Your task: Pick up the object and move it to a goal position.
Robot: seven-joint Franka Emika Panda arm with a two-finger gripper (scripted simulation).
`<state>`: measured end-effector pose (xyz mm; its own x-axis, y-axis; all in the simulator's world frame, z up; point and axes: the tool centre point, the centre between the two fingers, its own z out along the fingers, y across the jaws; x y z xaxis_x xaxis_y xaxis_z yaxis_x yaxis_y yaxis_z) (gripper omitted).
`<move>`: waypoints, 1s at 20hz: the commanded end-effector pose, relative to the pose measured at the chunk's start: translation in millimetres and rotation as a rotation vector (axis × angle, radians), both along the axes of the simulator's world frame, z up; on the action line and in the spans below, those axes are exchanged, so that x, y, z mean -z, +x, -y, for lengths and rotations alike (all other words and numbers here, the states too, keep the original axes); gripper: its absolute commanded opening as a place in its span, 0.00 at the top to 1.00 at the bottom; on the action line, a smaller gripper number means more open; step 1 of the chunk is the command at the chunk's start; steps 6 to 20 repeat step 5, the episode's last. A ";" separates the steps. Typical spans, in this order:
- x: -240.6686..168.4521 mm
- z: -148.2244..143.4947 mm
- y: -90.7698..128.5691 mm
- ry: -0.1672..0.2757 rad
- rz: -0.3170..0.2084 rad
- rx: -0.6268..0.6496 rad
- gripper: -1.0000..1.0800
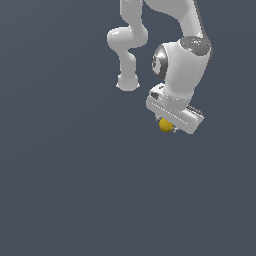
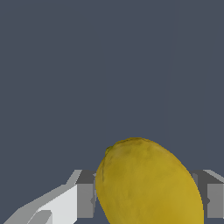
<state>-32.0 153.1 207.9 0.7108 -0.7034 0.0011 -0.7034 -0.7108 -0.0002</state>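
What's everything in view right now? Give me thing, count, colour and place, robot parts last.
Object: one, yellow-orange, rounded, between the gripper's fingers, close under the hand; in the wrist view it looks oval with a mottled skin.
Background surface: one, plain dark blue-grey, fills both views; no goal marker shows.
Arm: one, white, at the exterior view's upper right.
Gripper: one, white with grey fingers, shut on the object.
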 end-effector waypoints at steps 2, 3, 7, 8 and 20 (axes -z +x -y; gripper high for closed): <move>-10.0 -6.9 -0.5 0.000 -0.001 0.001 1.00; -11.2 -7.8 -0.4 0.000 -0.001 0.001 1.00; -12.0 -8.5 -0.1 0.000 -0.001 0.001 1.00; -12.0 -8.5 -0.1 0.000 -0.001 0.001 1.00; -12.0 -8.5 -0.1 0.000 -0.001 0.001 1.00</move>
